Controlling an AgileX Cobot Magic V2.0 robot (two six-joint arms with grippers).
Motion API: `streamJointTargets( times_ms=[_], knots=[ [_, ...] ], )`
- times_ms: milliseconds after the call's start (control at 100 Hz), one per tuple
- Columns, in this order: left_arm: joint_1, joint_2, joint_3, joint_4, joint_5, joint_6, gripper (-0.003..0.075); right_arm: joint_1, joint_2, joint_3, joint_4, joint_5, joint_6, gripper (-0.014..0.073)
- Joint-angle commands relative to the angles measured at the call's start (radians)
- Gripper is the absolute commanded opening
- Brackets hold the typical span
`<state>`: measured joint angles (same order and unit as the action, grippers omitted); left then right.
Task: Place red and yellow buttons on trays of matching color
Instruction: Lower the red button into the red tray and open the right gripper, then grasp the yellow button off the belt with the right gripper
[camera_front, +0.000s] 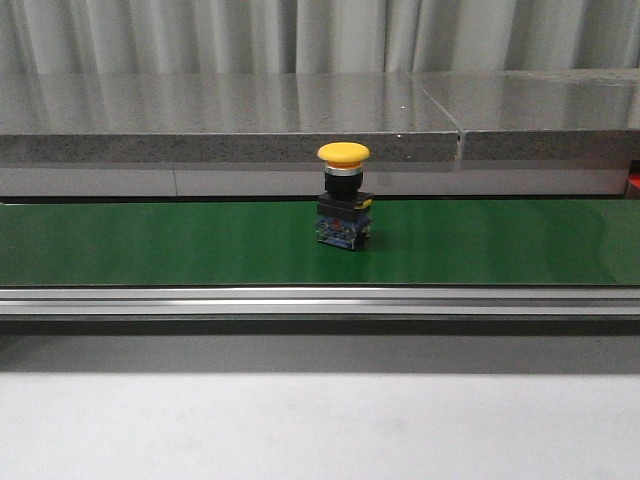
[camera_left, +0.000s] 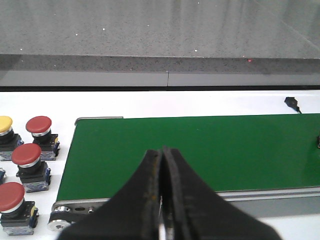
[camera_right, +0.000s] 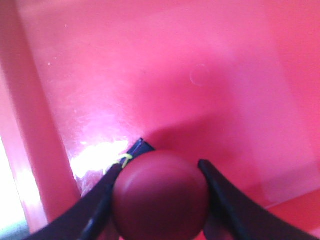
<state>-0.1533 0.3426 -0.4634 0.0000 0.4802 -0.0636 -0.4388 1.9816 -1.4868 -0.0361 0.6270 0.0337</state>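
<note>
Right end effector (camera_right: 160, 200) clamps red button (camera_right: 160, 195), base hidden; left end effector (camera_left: 162, 200) closed, empty

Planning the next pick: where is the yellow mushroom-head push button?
In the front view, the yellow mushroom-head push button stands upright mid-way along the green conveyor belt, alone.

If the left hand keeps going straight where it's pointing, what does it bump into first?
Probably the green conveyor belt. The left hand, shut and empty, points across it. Nothing stands in its line in this view; the red buttons sit off to one side. Depth is hard to judge.
</note>
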Motion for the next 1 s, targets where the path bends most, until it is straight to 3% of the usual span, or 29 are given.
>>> streamJointTargets(
  times_ms=[0,230,330,550,990],
  knots=[
    [-0.009,0.007,-0.026,-0.008,-0.075,0.000,-0.0019,-0.004,-0.052,-0.035,-0.001,-0.060,-0.009,0.0072],
    [-0.009,0.007,-0.026,-0.008,-0.075,0.000,-0.0019,-0.004,-0.035,-0.035,-0.001,-0.053,-0.009,0.0402],
    [-0.009,0.007,-0.026,-0.008,-0.075,0.000,-0.0019,-0.004,-0.025,-0.035,0.001,-0.050,-0.009,0.0488],
    [-0.009,0.007,-0.026,-0.008,-0.075,0.000,-0.0019,-0.004,-0.026,-0.041,0.013,-0.049,-0.009,0.0566],
    [-0.009,0.007,-0.026,-0.008,-0.075,0.000,-0.0019,-0.004,-0.177,-0.064,0.036,-0.005,-0.009,0.0566]
  ],
)
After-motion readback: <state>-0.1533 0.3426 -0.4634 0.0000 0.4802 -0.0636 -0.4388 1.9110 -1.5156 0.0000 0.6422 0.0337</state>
